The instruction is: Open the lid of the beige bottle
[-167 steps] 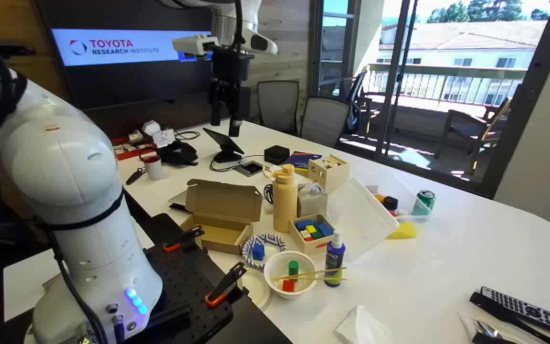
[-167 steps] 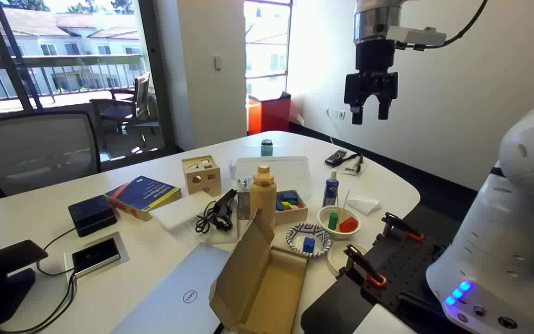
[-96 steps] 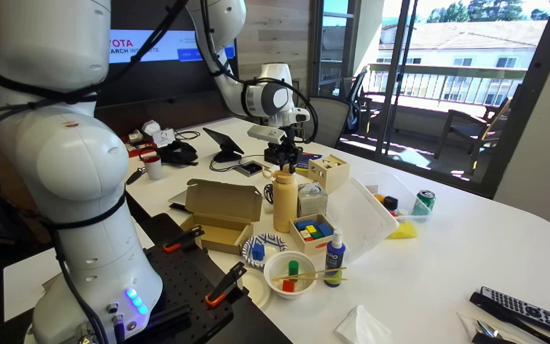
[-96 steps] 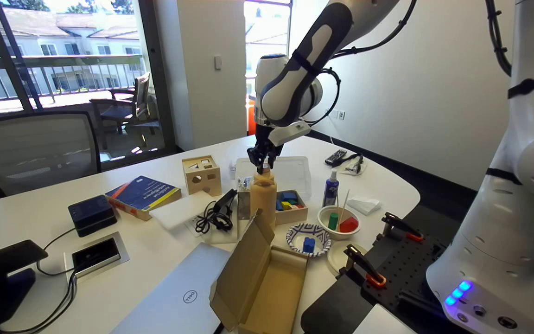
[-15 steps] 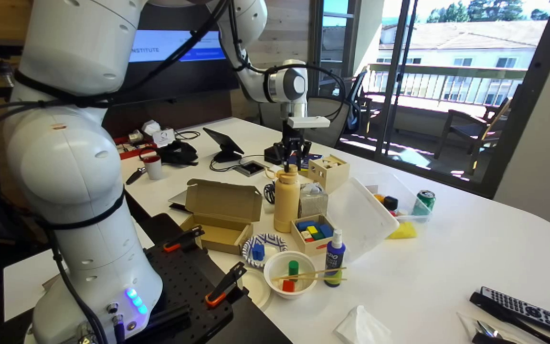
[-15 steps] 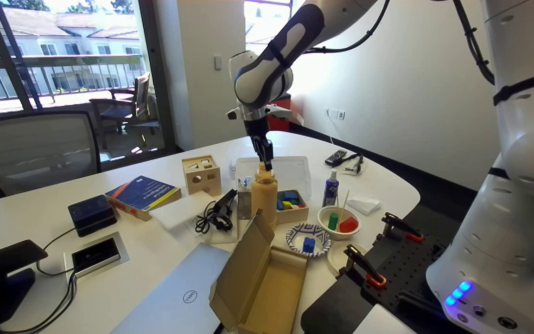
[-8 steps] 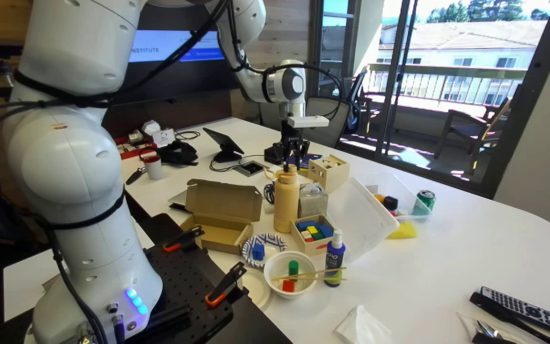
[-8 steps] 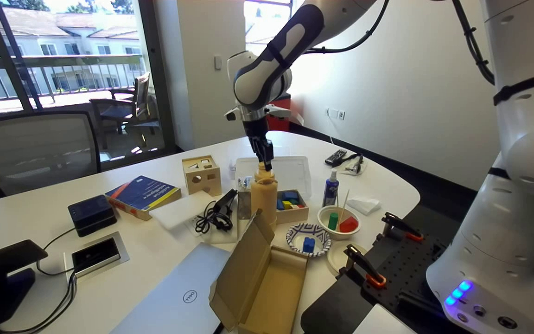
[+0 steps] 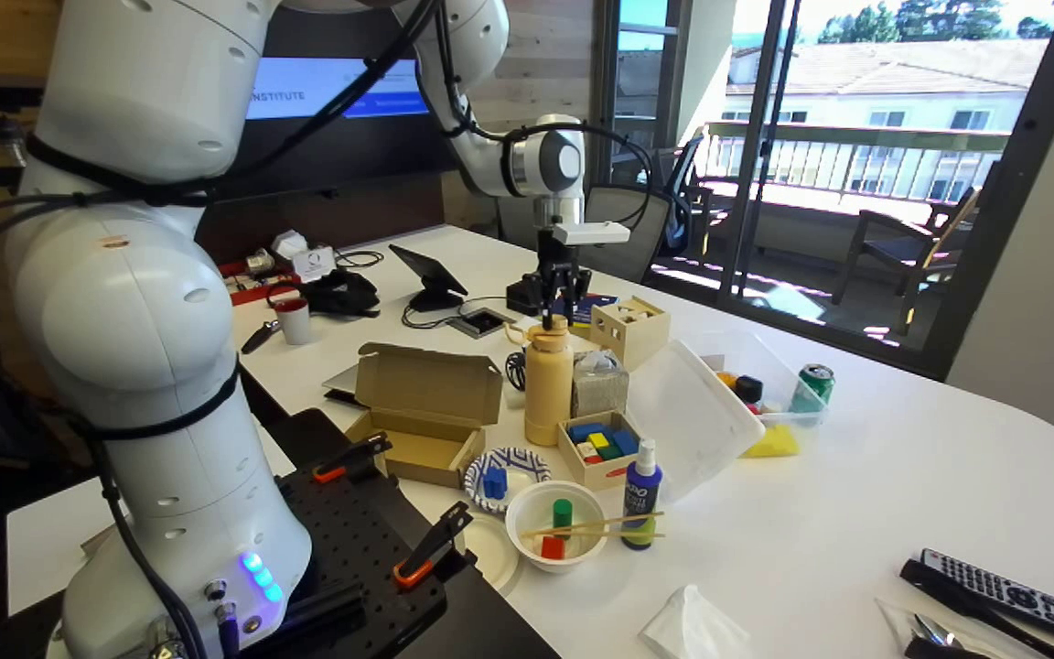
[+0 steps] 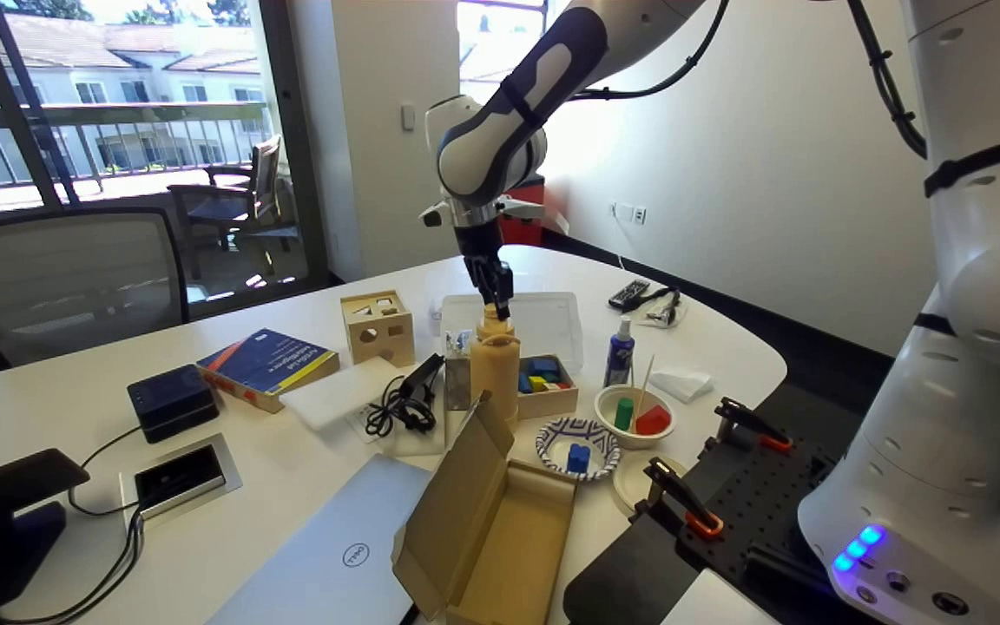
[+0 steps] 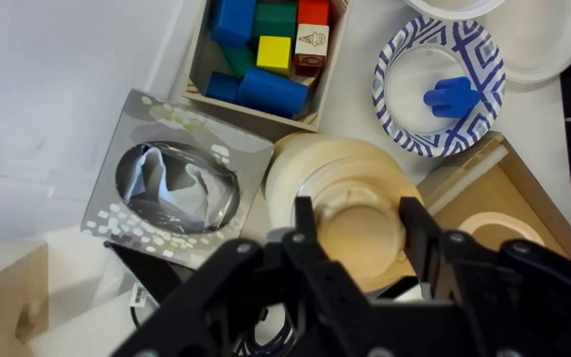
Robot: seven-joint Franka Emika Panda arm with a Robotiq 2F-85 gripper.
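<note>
Working over a broad white surface [image 9: 856, 476], with plenty of clutter around the target. Seeing a cardboard box [image 9: 429, 384] with its flap raised, probably costing some clearance on one side. Reading the beige bottle [image 9: 548, 394] as upright on the surface, near that box and taller than its neighbours. Finding the end effector [image 11: 356, 210] at the bottle's top in both exterior views, pointing downward. Noting a wooden block box [image 9: 598, 472] and a tissue box [image 11: 247, 161] just beside the bottle, perhaps offering slight support against tipping, hardly any against spin. Minding the handle loop [image 11: 497, 217], sticking out toward the cardboard box and possibly sweeping round with any turn. Logging the fingers [image 11: 305, 218] as apart, one on each side of the lid [image 11: 362, 238]; not managing to tell, in fairness, from so tight a wrist view, whether clamping or merely straddling.

Finishing at the lid itself, topping the neck, not yet off. Judging the step in hand as twisting the lid, with the state of the grip left open. Calling for staying centred and squeezing evenly on the lid's sides, in line with the neck. Wanting short strokes, resetting between, lifting only once loose. Risking a spinning bottle, with no second hand on the body: turning gently, pressing slightly down, watching the base for slip or lean.
</note>
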